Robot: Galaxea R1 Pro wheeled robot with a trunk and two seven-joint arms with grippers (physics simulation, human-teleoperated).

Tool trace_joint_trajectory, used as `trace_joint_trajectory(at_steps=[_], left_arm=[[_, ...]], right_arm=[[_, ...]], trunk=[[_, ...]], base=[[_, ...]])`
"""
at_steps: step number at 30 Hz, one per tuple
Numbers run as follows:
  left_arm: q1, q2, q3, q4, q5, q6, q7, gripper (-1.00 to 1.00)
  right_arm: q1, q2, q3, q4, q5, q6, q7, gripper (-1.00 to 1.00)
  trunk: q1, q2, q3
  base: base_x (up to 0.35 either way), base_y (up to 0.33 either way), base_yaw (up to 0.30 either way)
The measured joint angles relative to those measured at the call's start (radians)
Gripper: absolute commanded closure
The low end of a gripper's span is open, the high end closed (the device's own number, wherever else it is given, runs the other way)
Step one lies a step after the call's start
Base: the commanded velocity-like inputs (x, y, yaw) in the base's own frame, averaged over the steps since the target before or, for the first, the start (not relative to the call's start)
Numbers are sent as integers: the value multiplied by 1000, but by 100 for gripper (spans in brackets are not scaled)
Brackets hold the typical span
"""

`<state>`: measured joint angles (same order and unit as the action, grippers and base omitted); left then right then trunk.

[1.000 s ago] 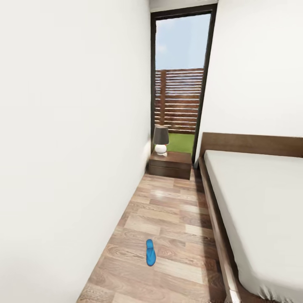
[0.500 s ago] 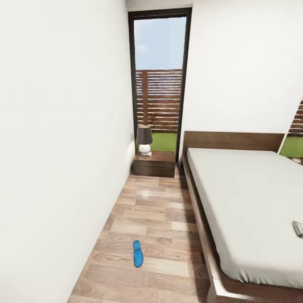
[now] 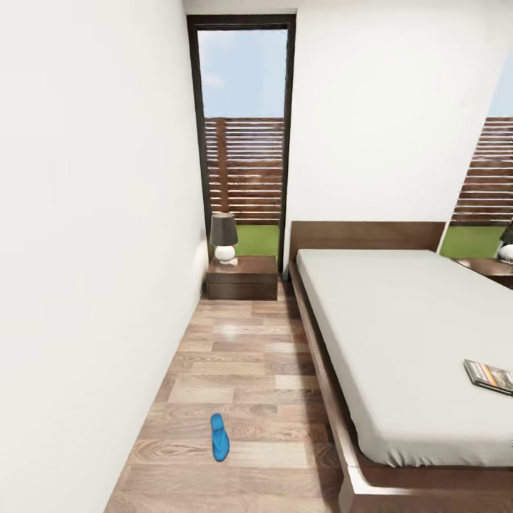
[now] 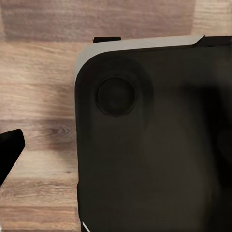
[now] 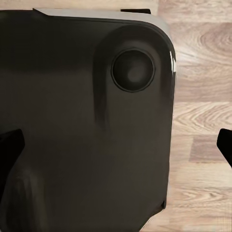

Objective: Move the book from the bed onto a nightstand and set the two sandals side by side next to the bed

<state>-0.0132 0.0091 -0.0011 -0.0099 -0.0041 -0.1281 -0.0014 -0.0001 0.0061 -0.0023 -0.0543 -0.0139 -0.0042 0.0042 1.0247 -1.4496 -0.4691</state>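
Thin dark book point(image 3: 489, 376) with orange band, flat on the off-white mattress of the bed point(image 3: 399, 335) toward its foot end; one bright blue sandal point(image 3: 219, 437) on wood-plank floor point(image 3: 242, 370) beside the frame. Dark nightstand point(image 3: 242, 278) with lamp point(image 3: 224, 237) under tall window point(image 3: 244, 135), white walls. Pincer spread impossible to tell; dark fingertip point(image 4: 9, 150) over planks, no placing of these from it.

bed point(image 3: 399, 335): book point(image 3: 489, 375) on mattress | floor point(image 3: 249, 363): one sandal point(image 3: 219, 436) | nightstand point(image 3: 242, 277): lamp point(image 3: 224, 237)
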Motion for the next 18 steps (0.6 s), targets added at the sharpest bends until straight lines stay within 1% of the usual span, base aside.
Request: trace_joint_trajectory(at_steps=[6, 14, 18], left_arm=[[0, 0, 0, 0, 0, 0, 0, -100], [0, 0, 0, 0, 0, -1, 0, -100], [0, 0, 0, 0, 0, -1, 0, -100]], right_arm=[[0, 0, 0, 0, 0, 0, 0, -100], [0, 0, 0, 0, 0, 0, 0, -100], [0, 0, 0, 0, 0, 0, 0, -100]], trunk=[[0, 0, 0], [0, 0, 0], [0, 0, 0]], base=[[66, 68, -217], [18, 18, -221], [5, 5, -128]])
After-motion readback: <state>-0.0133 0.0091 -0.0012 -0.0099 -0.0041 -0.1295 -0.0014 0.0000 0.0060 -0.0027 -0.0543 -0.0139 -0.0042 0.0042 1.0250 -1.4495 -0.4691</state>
